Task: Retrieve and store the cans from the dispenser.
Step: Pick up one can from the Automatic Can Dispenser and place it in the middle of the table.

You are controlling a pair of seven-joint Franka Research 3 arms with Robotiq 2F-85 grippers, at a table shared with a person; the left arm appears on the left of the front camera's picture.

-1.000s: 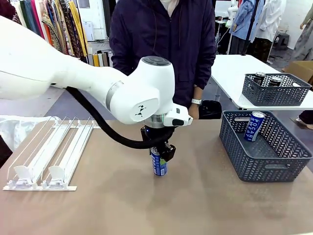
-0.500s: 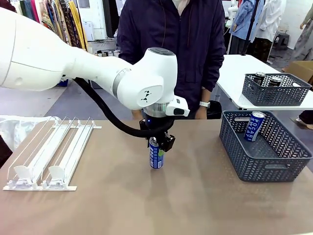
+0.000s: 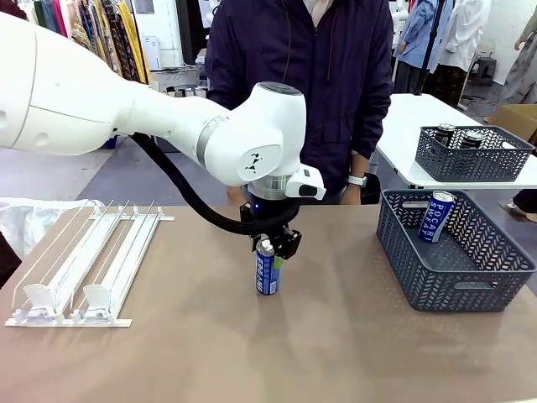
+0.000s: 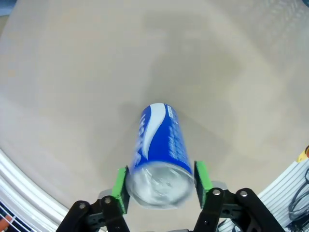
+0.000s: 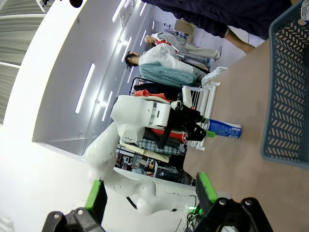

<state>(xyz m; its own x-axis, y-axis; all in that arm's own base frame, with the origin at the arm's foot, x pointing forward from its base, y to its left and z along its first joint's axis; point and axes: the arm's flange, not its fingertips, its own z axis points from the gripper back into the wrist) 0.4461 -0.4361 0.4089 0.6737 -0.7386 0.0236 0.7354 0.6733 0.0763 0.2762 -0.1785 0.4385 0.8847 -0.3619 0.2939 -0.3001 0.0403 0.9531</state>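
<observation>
A blue can point(image 3: 267, 273) with a white wave mark and a silver top stands upright at mid-table. My left gripper point(image 3: 270, 246) points down at it from above, opening around its top end. In the left wrist view the green pads point(image 4: 121, 189) are at both sides of the can point(image 4: 159, 145) just below its rim. The white railed dispenser point(image 3: 84, 260) lies at the table's left. My right gripper point(image 5: 150, 193) is open and holds nothing; far ahead of it the can point(image 5: 224, 129) lies sideways in the picture beside the dispenser point(image 5: 200, 99).
A dark grey lattice basket point(image 3: 436, 277) at the table's right holds one blue can point(image 3: 436, 217) leaning on its wall. A second basket point(image 3: 474, 159) with dark cans sits on a far white table. A person point(image 3: 302, 84) stands at the far edge behind the can.
My left gripper carried the can a little farther from the camera and slightly left, then eased it down. The person shifted slightly to the right.
</observation>
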